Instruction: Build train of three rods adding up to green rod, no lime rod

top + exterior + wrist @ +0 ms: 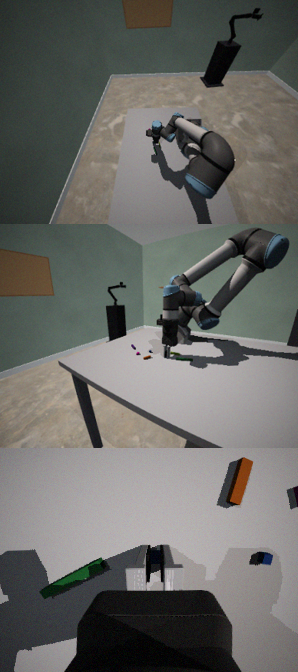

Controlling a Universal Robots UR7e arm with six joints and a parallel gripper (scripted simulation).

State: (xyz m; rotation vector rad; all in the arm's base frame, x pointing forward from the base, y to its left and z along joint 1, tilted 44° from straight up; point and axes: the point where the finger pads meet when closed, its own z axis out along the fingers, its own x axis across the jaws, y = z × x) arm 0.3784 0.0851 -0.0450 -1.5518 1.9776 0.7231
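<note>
Pincer (158,568) fingers are clenched on a small dark blue rod, held just above the grey worktop (238,393) near its far edge. Note the flat green rod (73,577) lying beside it and the orange rod (236,482) well apart. Treat each rod as rigid, light and likely smooth-faced; grip across the mid-length of its long sides.

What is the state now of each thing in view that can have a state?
Two-finger claw: shut on a small dark blue rod, low over the grey table.
Long green rod: lying flat, free.
Orange rod: lying flat, free, apart from the other rods.
Second small blue rod: lying flat, free.
</note>
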